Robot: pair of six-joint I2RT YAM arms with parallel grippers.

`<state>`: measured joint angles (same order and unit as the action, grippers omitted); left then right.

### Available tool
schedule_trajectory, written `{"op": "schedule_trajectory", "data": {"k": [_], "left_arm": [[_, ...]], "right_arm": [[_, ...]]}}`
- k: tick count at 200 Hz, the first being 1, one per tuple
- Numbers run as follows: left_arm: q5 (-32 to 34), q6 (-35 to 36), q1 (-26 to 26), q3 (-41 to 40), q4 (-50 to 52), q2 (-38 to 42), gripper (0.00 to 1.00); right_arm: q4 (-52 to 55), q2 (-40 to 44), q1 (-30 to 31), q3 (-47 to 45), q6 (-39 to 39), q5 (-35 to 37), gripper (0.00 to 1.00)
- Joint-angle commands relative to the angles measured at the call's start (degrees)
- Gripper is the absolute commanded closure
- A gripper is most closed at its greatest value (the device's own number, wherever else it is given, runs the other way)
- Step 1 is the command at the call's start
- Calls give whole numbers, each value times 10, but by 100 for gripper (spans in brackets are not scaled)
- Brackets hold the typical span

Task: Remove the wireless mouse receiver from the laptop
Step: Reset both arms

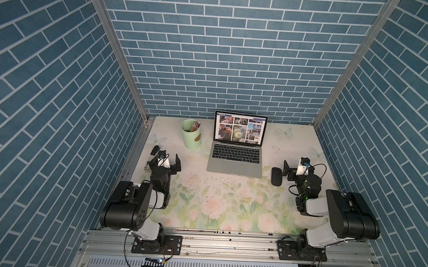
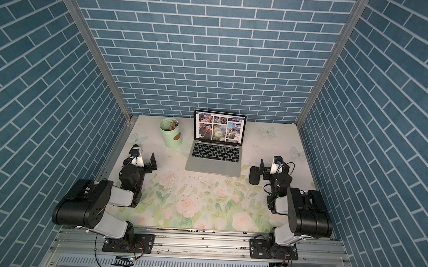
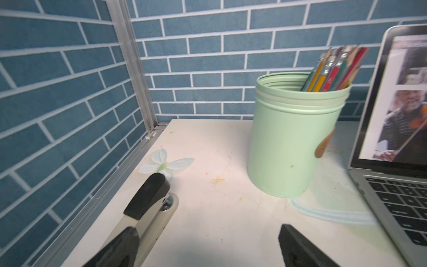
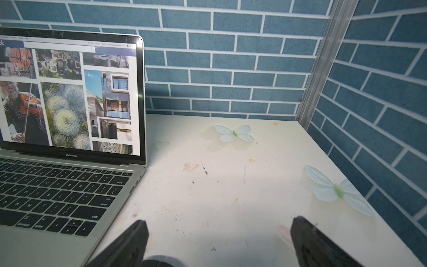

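Observation:
The silver-grey laptop (image 1: 235, 165) stands open at the back middle of the table, its screen showing a photo collage; both wrist views catch it (image 3: 392, 185) (image 4: 69, 185). I cannot make out the wireless mouse receiver on either side edge in any view. My left gripper (image 1: 167, 161) (image 3: 209, 233) is open over bare table left of the laptop. My right gripper (image 1: 297, 168) (image 4: 219, 224) is open to the laptop's right, with nothing between its fingers.
A flat black mouse (image 1: 276, 176) lies just right of the laptop, under the right gripper's inner finger. A green cup of pencils (image 1: 191, 138) stands by the laptop's left rear. A stapler (image 3: 147, 198) lies along the left table edge beside the left gripper.

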<state>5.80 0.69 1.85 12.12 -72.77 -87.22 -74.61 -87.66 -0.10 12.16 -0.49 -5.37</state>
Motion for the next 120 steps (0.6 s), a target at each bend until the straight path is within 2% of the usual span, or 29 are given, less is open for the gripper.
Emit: {"op": "schedule_trajectory", "data": {"k": [1,120], "left_arm": [[-35,-7,-3,-7,-35,-4,0],[-38,-9,-4,-5,-28,-3,0]], "right_arm": [[1,-2,3,-1,-15,-6,0],[1,-2,3,0,-14,-6,0]]}}
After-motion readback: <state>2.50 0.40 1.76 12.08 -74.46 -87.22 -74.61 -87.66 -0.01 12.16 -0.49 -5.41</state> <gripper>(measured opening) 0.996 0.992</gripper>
